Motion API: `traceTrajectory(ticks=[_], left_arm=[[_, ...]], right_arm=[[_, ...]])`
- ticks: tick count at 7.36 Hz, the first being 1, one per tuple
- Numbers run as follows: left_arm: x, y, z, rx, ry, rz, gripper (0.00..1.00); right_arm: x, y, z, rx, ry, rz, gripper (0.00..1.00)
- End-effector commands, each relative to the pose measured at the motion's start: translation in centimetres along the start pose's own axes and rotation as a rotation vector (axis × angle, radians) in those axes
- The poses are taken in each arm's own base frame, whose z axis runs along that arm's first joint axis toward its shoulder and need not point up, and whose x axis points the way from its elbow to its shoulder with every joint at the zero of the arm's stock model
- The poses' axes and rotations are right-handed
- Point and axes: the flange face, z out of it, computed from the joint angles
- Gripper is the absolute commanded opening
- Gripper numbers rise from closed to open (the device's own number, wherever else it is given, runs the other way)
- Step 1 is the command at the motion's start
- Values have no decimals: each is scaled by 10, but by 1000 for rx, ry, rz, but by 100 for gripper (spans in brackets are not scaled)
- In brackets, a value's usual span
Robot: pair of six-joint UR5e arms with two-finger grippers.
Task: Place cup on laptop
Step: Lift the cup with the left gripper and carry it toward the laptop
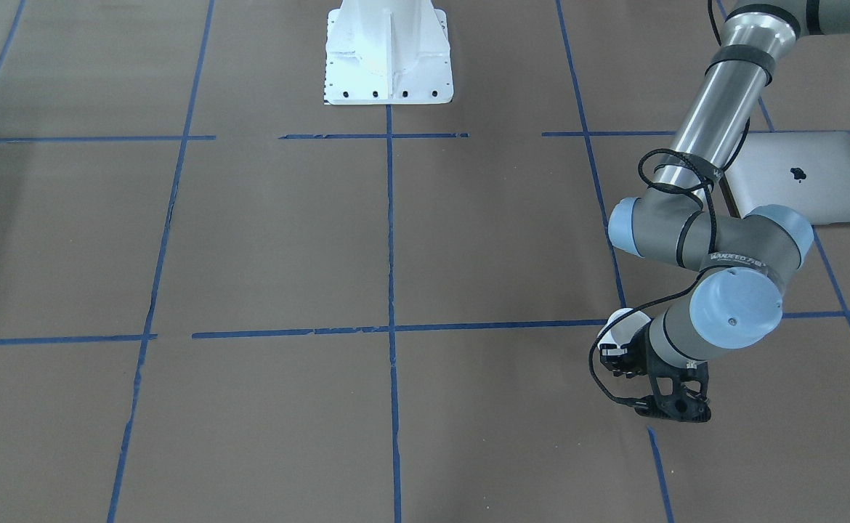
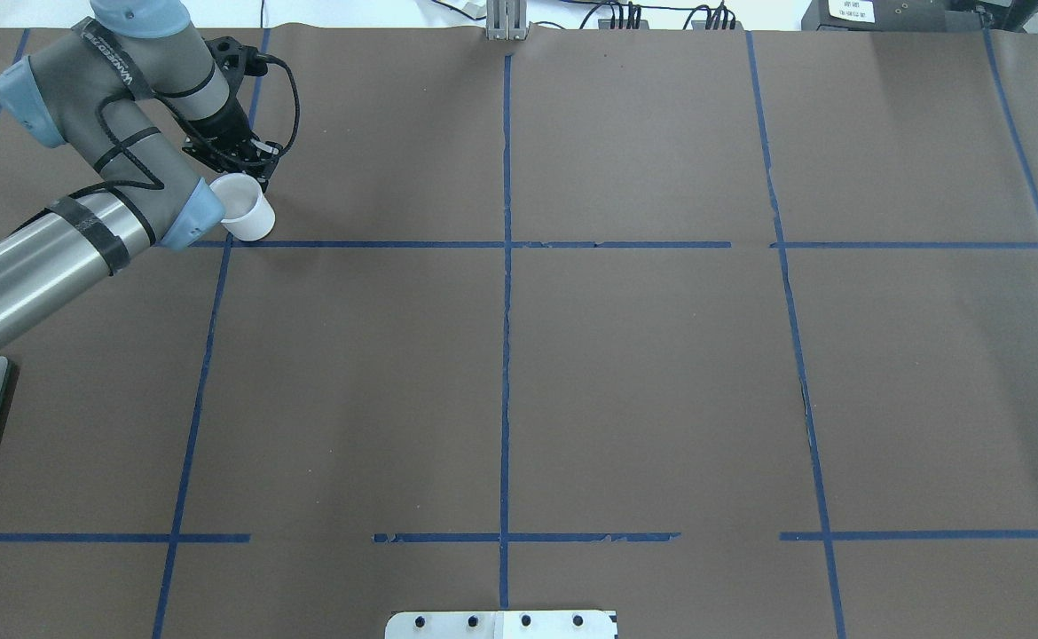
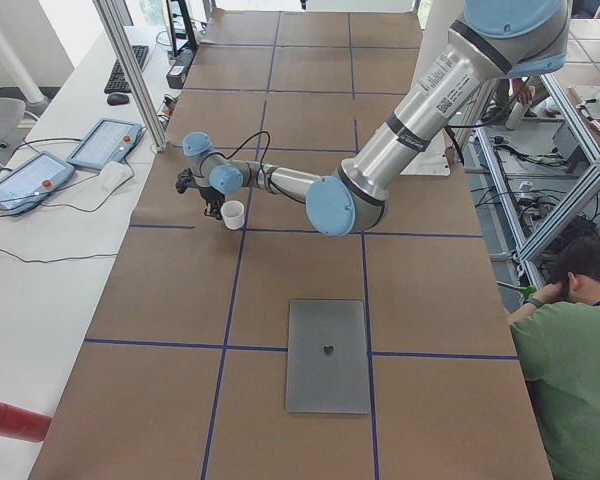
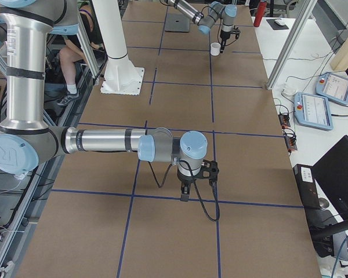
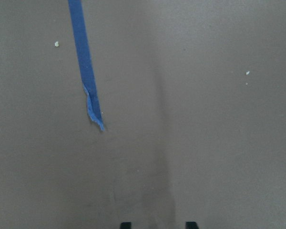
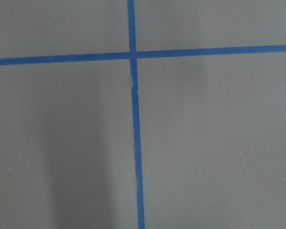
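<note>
- At the table's (image 2: 625, 373) far left corner, the cup (image 2: 246, 209) stands upright, held by the left tool (image 5: 158, 225).
- The left tool's fingertips are closed on the cup.
- The laptop (image 3: 327, 355) lies flat, well apart from the cup.
- Whether the right tool (image 4: 184, 194) is spread or closed cannot be told.

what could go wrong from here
1. The left gripper is closed on the cup; a sideways move could tip it.
2. The laptop lies far off, so a weak grip might drop the cup on the way.
</note>
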Motion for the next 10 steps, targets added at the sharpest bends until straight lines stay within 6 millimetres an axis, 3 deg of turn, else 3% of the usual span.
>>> traceTrajectory(ticks=[1,2,4,5,6,7,10], left_arm=[[-7,-8,-45,1,18,-32,0],[-11,-4,-72,6,10,-42,0],[-33,23,-106,5,-12,-21,0],[-52,56,-117,25,-13,-9,0],[-80,93,-115,31,-18,-8,0],[-104,118,-118,34,-26,-26,0],[-214,268,-101,23,-41,-77,0]], right_arm=[[0,0,0,1,0,-1,100],[0,0,0,0,0,0,100],[0,0,0,0,1,0,100],[0,0,0,1,1,-1,100],[0,0,0,0,0,0,100],[0,0,0,0,0,0,100],[1,0,0,0,1,0,100]])
